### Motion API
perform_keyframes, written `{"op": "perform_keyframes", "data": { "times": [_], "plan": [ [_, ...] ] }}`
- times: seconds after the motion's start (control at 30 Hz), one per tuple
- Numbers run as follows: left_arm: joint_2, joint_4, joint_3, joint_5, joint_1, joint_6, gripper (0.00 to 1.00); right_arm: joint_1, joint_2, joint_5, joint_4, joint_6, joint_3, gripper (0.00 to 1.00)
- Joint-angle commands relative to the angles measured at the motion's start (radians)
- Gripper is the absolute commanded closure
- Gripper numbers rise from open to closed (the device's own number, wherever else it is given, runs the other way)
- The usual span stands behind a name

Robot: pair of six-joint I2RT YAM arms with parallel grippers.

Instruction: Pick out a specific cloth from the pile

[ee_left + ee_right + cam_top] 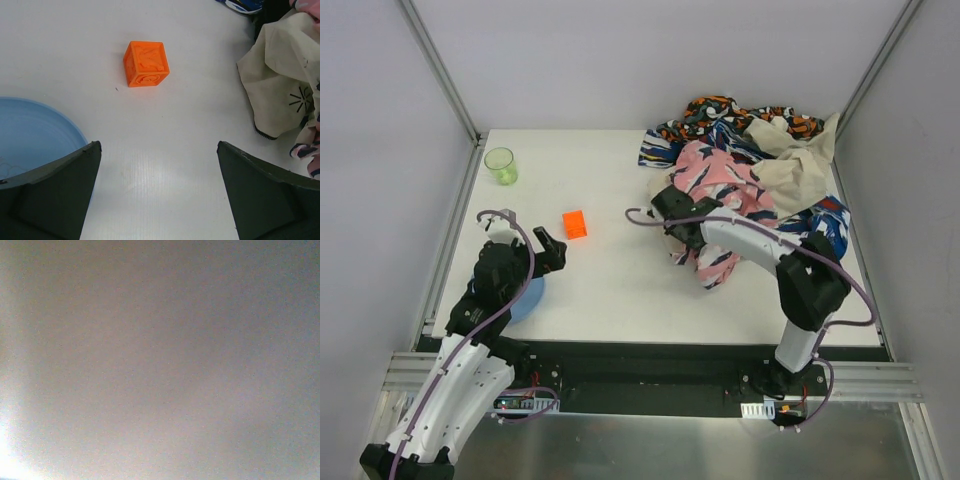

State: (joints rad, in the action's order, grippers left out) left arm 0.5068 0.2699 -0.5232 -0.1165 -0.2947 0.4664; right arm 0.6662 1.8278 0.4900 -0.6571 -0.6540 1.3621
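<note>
Your left gripper (157,145) hovers with its fingers apart over the tabletop (610,285), beside the blue plate (30,130). The orange block (146,63) lies just ahead. Your right gripper (672,208) is pressed into the pile (740,170) at far right. You cannot tell its state, or where the black cloth is.

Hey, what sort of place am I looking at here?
Probably a lab robot test cell: left arm and right arm bolted at a white table, plain walls around it, and props like a cloth pile, block and cup.
</note>
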Motion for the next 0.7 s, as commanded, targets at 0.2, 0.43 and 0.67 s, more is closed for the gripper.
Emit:
{"op": "perform_keyframes", "data": {
  "times": [0.2,0.43,0.67],
  "plan": [
    [-0.019,-0.001,0.012,-0.018,-0.001,0.003,0.01,0.191,-0.314,0.229,0.083,0.050,0.041,1.00],
    [-0.010,-0.001,0.011,-0.022,-0.001,0.006,0.01,-0.043,-0.354,0.222,0.436,-0.069,0.179,0.99],
    [0.024,-0.001,-0.003,-0.023,-0.001,0.005,0.01,-0.431,-0.061,0.104,0.458,0.082,0.374,1.00]
  ]
}}
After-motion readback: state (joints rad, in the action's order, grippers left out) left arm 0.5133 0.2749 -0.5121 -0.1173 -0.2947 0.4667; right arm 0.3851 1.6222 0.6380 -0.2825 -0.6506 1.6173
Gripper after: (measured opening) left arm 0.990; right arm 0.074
